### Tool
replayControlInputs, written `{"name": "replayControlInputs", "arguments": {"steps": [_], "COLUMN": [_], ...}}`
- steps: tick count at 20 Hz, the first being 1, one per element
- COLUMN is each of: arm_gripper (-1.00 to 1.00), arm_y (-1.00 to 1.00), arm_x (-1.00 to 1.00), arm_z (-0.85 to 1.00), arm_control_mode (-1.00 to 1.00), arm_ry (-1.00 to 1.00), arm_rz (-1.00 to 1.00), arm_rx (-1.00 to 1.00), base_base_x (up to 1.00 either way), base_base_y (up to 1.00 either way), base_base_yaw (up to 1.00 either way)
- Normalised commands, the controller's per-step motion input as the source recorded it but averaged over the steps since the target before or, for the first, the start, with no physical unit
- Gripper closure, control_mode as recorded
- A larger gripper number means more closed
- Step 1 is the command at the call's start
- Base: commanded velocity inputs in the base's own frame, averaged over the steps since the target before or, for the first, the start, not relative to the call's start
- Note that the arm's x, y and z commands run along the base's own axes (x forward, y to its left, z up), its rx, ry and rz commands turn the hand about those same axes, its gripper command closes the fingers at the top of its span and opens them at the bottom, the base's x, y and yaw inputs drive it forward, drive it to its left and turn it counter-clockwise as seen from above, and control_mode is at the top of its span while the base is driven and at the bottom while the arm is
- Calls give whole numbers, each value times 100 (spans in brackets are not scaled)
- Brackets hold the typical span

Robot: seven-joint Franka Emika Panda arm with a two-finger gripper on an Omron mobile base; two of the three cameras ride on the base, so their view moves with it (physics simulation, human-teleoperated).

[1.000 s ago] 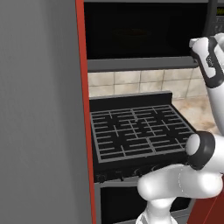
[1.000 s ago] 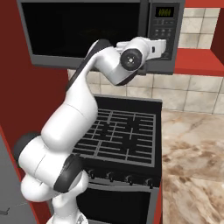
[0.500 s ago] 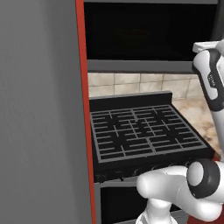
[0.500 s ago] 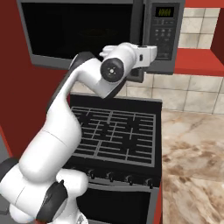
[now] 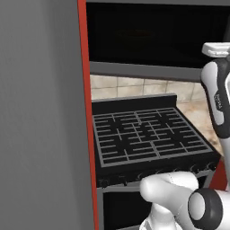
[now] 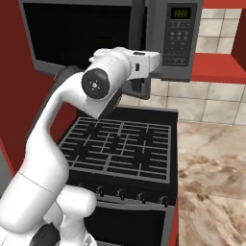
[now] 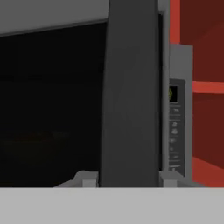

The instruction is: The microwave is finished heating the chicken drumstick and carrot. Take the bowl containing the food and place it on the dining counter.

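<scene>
The gripper (image 7: 129,177) has its two fingers (image 7: 86,178) set on either side of the microwave's (image 6: 96,33) dark upright door handle (image 7: 130,96); whether they press it I cannot tell. In the right base view the microwave fills the upper frame, button panel (image 6: 178,36) right, above the stove (image 6: 122,146).

flat, even rendered light with no glare and only faint shadows; the microwave (image 6: 120,33) glass reads near black, and the hand view is soft and blurred.
</scene>
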Motion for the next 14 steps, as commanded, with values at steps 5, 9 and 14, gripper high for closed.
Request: {"name": "replayControlInputs", "arguments": {"steps": [5,9,14], "arm_gripper": [100,-100,-100], "arm_y": [59,75,65], "arm_x": [-100,-100,-100], "arm_z": [72,22,10], "arm_control_mode": [-100,-100,-100], "arm_ry": [-5,-2,0], "arm_rz": [-4,-5,-9], "arm_rx": [0,0,0], "base_base_x": [0,0,0], "base_base_y": [0,0,0], "base_base_yaw": [0,0,0]}}
